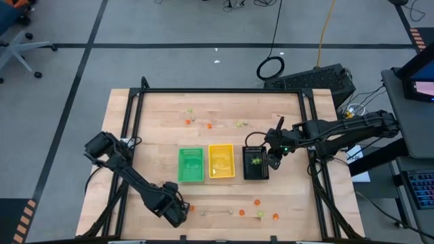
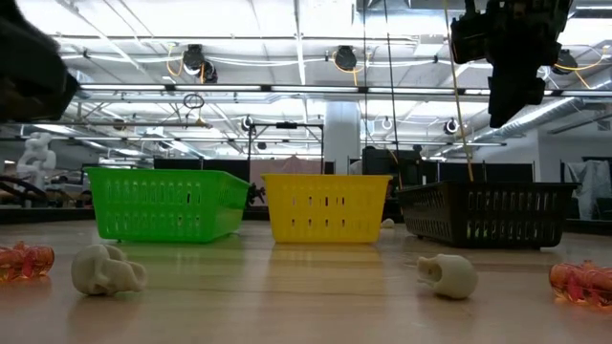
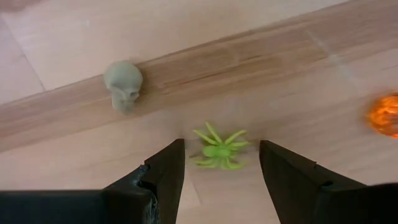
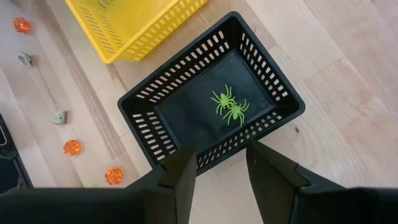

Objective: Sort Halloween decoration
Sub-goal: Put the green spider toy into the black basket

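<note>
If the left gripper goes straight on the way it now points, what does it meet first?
Probably the yellow-green spider: it lies on the table between the open fingers of the left gripper, just ahead. The pale skull sits off to one side.

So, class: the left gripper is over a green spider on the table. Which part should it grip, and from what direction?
Grip the spider across its small central body, coming straight down from above. It lies flat on the table, its thin legs splayed outward, so the body looks like the only solid part. The left gripper is open with a finger on either side, apparently placed to close on it.
</note>
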Controlling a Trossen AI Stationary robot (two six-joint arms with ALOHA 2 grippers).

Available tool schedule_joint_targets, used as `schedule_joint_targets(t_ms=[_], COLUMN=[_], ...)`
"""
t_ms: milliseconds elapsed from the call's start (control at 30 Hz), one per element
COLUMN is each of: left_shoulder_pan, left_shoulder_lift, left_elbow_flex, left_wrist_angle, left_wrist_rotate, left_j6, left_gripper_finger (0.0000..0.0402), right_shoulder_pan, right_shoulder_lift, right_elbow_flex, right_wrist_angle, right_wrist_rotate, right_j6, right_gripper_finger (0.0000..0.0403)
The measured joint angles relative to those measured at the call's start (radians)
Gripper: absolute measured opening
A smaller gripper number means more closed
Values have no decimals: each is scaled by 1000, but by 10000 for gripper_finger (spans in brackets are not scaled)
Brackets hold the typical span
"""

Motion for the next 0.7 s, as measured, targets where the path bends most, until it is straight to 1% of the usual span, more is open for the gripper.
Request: schedule_joint_targets(t_ms=[200, 267, 567, 700], left_shoulder_pan=[1, 3, 3, 3], left_shoulder_lift=[7, 7, 7, 7], left_elbow_flex=[0, 0, 0, 0], left_wrist_angle=[6, 6, 22, 24], left_wrist_rotate=[-1, -1, 19, 24], left_j6=[0, 0, 1, 0], left_gripper_finger=[201, 193, 97, 71], right_shoulder_pan=[0, 0, 0, 0], right_shoulder_lift=[0, 0, 0, 0], right_elbow_flex=[0, 0, 0, 0], right_wrist_angle=[0, 0, 0, 0], right_wrist_rotate=[0, 0, 0, 0], right_j6=[0, 0, 0, 0], right_gripper_finger=[130, 130, 130, 130])
